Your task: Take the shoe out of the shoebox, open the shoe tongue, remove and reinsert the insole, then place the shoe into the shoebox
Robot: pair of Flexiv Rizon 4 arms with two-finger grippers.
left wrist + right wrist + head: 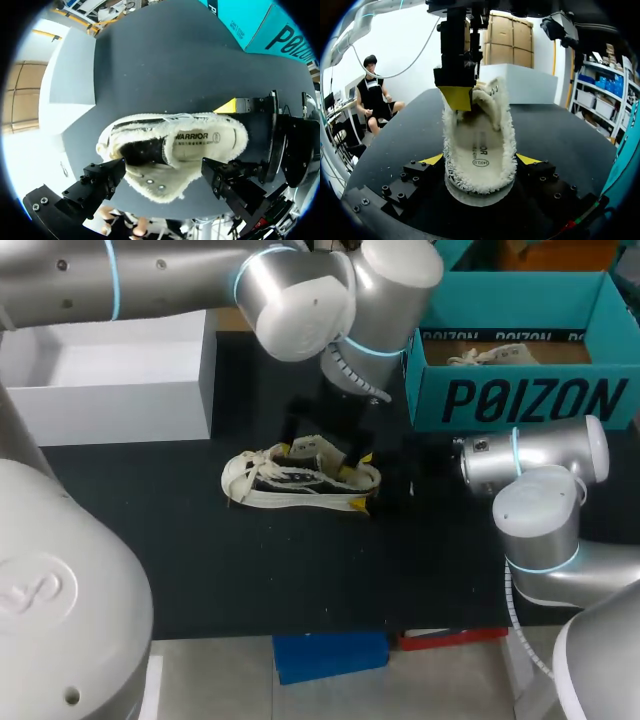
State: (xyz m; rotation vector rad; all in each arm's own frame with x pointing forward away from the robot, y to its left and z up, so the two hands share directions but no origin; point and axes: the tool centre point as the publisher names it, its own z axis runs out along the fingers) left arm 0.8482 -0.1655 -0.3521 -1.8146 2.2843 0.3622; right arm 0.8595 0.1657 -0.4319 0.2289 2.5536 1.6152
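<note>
Fleece-lined shoe point(479, 150) heel pinched by right jaws, left jaws spread astride it

Shoebox point(520, 390) corner behind left arm point(300, 300); shoe point(479, 150) toe hidden in right wrist view

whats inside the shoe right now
A pale insole lies flat in the shoe, ringed by fleece lining. Its toe end is covered by the dark tongue, so nothing shows there.
</note>
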